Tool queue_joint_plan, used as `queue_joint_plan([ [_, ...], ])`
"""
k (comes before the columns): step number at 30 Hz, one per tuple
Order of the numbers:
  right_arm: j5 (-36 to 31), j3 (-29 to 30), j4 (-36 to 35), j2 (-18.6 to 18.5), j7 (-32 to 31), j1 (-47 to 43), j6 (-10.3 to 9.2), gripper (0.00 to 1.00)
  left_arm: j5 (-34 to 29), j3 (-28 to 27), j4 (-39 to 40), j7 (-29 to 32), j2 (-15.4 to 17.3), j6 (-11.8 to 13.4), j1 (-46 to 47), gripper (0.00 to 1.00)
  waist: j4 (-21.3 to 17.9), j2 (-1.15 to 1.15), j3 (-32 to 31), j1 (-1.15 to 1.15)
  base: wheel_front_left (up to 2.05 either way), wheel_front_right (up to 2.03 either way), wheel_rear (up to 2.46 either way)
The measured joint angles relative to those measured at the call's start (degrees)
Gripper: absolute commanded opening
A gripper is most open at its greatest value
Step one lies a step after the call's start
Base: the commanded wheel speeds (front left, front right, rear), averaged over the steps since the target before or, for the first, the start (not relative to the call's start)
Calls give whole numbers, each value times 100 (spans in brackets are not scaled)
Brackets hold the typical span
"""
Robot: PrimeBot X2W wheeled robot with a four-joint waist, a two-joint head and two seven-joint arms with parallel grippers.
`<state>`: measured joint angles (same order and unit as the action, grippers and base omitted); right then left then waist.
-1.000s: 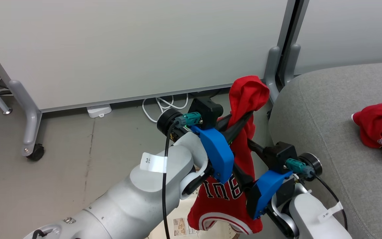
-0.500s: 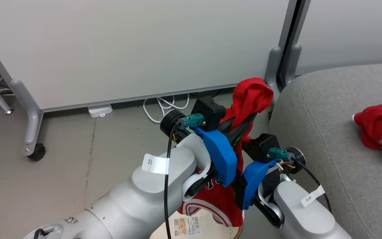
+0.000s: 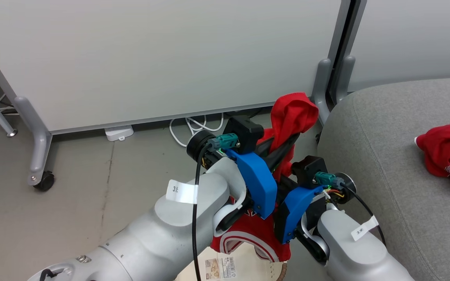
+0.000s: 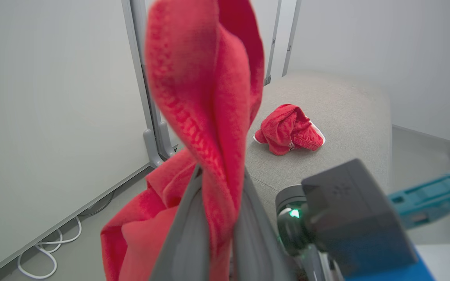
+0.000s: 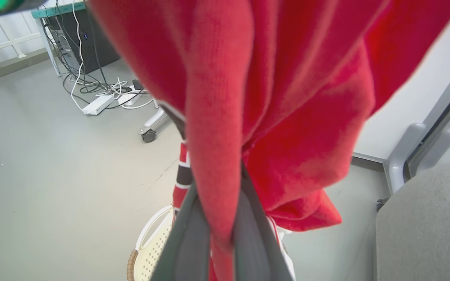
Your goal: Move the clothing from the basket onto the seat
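Note:
One red jersey point(image 3: 293, 113) hangs in the air between floor and seat, its white-trimmed hem point(image 3: 248, 240) dangling over the basket point(image 3: 244, 269). My left gripper point(image 3: 292, 137) is shut on its upper fold, the fabric bunched between the grey fingers point(image 4: 186, 234). Just below it, my right gripper point(image 5: 219, 222) is shut on the same jersey, its fingers mostly hidden behind the left wrist in the head view. The second red garment point(image 3: 447, 152) lies crumpled on the grey seat point(image 3: 385, 156), also visible as a heap point(image 4: 289, 130) in the left wrist view.
A white partition panel point(image 3: 150, 58) on grey castor legs point(image 3: 39, 164) stands behind, with white cables point(image 3: 188, 125) and a power strip point(image 3: 118, 132) on the floor. Another grey post point(image 3: 322, 78) rises beside the seat's corner. Grey floor point(image 3: 72, 203) lies open to the left.
The right arm has moved left, close beside the left wrist. The jersey's hem has shifted a little above the basket. The left gripper has barely moved.

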<state>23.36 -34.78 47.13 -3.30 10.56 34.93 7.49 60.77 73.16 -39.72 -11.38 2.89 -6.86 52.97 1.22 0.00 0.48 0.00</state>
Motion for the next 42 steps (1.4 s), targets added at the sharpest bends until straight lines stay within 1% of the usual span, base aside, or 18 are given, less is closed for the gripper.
queue_joint_plan([
  [11, 307, -314, 188, 18, 218, 116, 0, 0, -1, 8, -130, -56, 0, 1, 23, 0, -73, 0, 7, 0, 0, 0, 0],
  [20, 447, -444, 299, 22, 333, 191, 0, 0, -25, 10, -188, -59, -1, 2, 23, 0, -106, 0, -11, 0, 0, 0, 0],
  [21, 455, -456, 313, 22, 338, 194, 0, 0, -24, 11, -197, -59, -2, 2, 23, 9, -108, 0, -13, 0, 0, 0, 0],
  [22, 464, -467, 326, 23, 341, 201, 0, 0, -24, 11, -205, -63, -1, 2, 23, 25, -109, 0, -15, 0, 0, 0, 0],
  [23, 468, -477, 338, 23, 354, 214, 0, 0, -25, 11, -213, -68, -1, 8, 23, 43, -110, 0, -17, 0, 0, 0, 0],
  [24, 485, -486, 346, 23, 370, 224, 0, 0, -26, 12, -222, -82, -2, 22, 23, 77, -112, 0, -18, 0, 0, 0, 0],
  [25, 493, -494, 355, 23, 371, 231, 0, 0, -31, 12, -230, -86, -2, 36, 23, 100, -112, 0, -20, 0, 0, 0, 0],
  [27, 504, -510, 370, 24, 380, 236, 0, 0, -69, 13, -267, -84, -3, 76, 23, 100, -114, 0, -24, 0, 0, 0, 0],
  [36, 547, -544, 402, 26, 416, 250, 0, 0, -85, 14, -352, -116, -3, 85, 21, 100, -123, 0, -38, 0, 0, 0, 0],
  [42, 541, -541, 368, 23, 433, 254, 0, 0, -67, -40, -632, -263, -4, 167, -65, 100, -132, 0, -35, 0, 0, 0, 0],
])
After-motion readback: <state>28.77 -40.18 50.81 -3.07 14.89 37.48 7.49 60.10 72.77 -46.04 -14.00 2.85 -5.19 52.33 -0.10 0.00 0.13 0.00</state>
